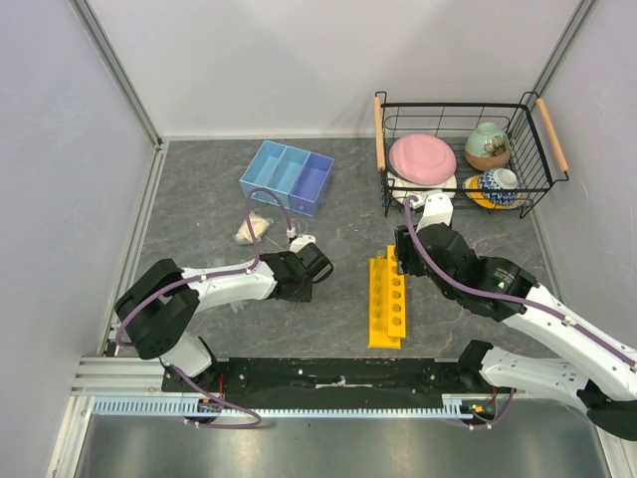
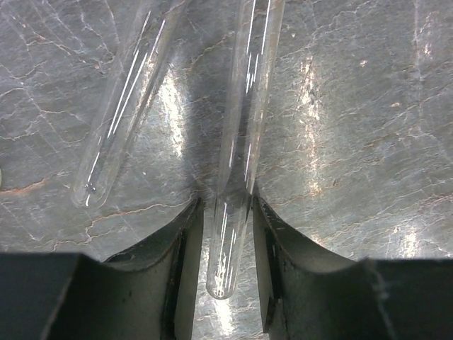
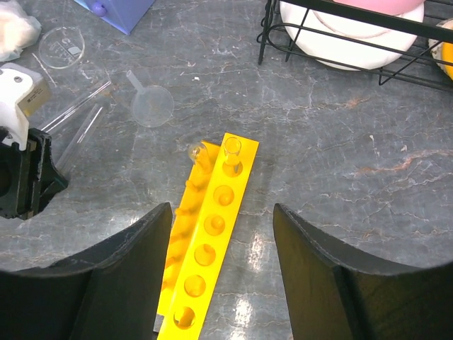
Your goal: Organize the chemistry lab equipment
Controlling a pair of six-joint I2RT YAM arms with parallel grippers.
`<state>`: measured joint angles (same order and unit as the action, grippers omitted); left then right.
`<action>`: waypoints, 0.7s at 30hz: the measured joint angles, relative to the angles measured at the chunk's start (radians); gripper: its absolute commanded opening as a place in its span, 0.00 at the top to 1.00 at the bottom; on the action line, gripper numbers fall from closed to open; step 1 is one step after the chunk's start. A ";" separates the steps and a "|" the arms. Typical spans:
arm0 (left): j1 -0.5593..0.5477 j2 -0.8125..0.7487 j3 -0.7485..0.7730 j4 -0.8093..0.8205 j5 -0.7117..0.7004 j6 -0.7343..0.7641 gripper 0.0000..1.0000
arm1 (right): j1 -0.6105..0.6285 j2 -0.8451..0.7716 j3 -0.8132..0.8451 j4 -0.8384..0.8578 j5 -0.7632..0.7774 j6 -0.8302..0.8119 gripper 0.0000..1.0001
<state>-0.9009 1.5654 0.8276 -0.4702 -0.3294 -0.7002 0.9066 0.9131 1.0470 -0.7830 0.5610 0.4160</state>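
Note:
Two clear test tubes lie on the table in the left wrist view. My left gripper (image 2: 228, 205) is open, its jaws narrowly astride the rounded end of one test tube (image 2: 241, 142); the other test tube (image 2: 124, 106) lies to its left. In the top view the left gripper (image 1: 317, 261) is left of the yellow rack (image 1: 386, 299). My right gripper (image 3: 221, 212) is open and empty above the rack (image 3: 212, 234), which holds two tubes (image 3: 231, 152) in its far holes. The small beaker (image 3: 61, 47), funnel (image 3: 150, 105) and cream lump (image 3: 14, 32) lie beyond.
The blue three-compartment tray (image 1: 287, 177) sits at the back left. The black wire basket (image 1: 463, 105) with the pink plate (image 1: 422, 156) and bowls stands at the back right. Walls close in the table on three sides.

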 measured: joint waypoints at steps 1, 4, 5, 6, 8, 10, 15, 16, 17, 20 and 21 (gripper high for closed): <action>0.000 -0.004 -0.005 0.006 0.000 0.000 0.61 | 0.002 0.000 0.005 -0.003 0.000 0.003 0.33; 0.000 -0.013 -0.017 0.021 0.001 0.000 0.67 | 0.009 0.000 0.021 -0.009 -0.001 0.008 0.34; 0.000 -0.015 -0.021 0.024 0.000 0.000 0.70 | 0.011 0.000 0.026 -0.010 -0.001 0.011 0.34; 0.000 -0.018 -0.024 0.025 -0.001 0.000 0.78 | 0.014 0.000 0.028 -0.011 -0.001 0.015 0.34; 0.000 -0.022 -0.029 0.031 0.000 0.002 0.84 | 0.018 0.000 0.032 -0.014 -0.001 0.022 0.34; 0.000 -0.025 -0.031 0.034 -0.002 0.002 0.90 | 0.026 0.000 0.035 -0.021 -0.001 0.031 0.34; 0.000 -0.034 -0.037 0.035 0.000 0.002 0.96 | 0.037 0.001 0.042 -0.037 0.000 0.046 0.34; -0.003 -0.037 -0.039 0.032 0.001 0.002 0.96 | 0.039 0.001 0.045 -0.043 0.000 0.050 0.34; -0.005 -0.043 -0.041 0.024 0.002 0.002 0.98 | 0.041 0.003 0.051 -0.048 0.000 0.052 0.34; -0.019 -0.064 -0.046 -0.026 0.018 0.002 0.98 | 0.047 0.006 0.066 -0.055 0.002 0.060 0.34; -0.028 -0.072 -0.045 -0.046 0.021 0.002 0.98 | 0.050 0.006 0.073 -0.058 0.003 0.060 0.34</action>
<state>-0.9291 1.4929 0.7822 -0.5159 -0.3080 -0.6983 0.9569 0.9195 1.1198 -0.8406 0.5640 0.4763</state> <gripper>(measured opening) 0.244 0.658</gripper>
